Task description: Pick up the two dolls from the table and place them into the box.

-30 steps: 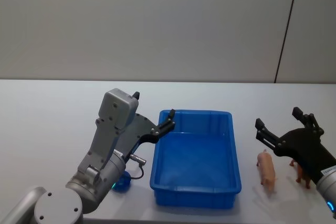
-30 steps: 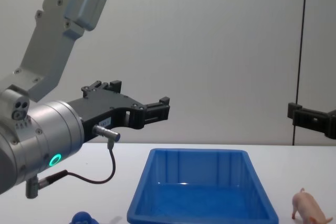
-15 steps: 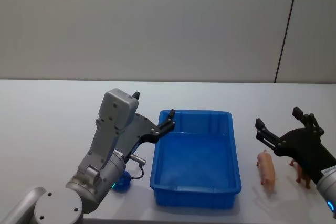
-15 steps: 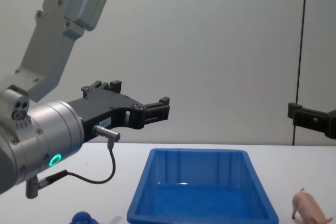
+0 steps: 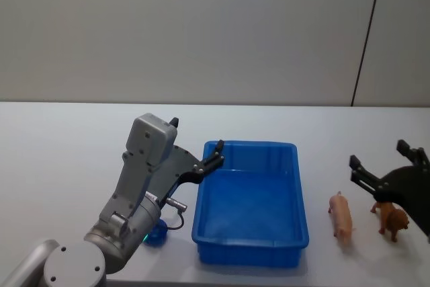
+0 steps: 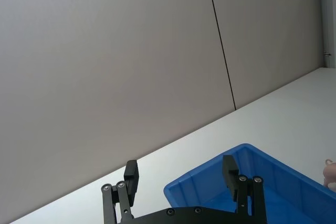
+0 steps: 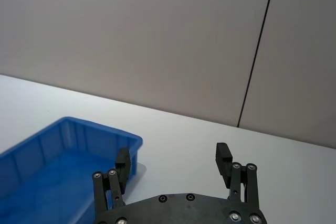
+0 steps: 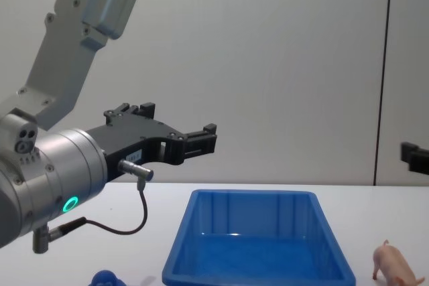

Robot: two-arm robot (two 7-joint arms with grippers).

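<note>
The left gripper (image 6: 180,170) hovers with its fingers apart and empty over the box's (image 5: 250,255) 10 o'clock corner. Its arm hides most of the blue toy (image 5: 156,235), which sits on the table (image 5: 60,139) at the box's 8 o'clock. The pig (image 5: 341,216) stands at the box's 3 o'clock; at the pig's 3 o'clock the right gripper (image 5: 380,155), fingers apart and empty, is cut off by the head view's edge and partly covers a brown toy animal (image 5: 394,220).

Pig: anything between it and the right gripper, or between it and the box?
Nothing visible. The right gripper, jaws open, hangs above and right of the pig. A brown toy animal stands on the pig's far side from the box. Only bare table separates pig and box.
</note>
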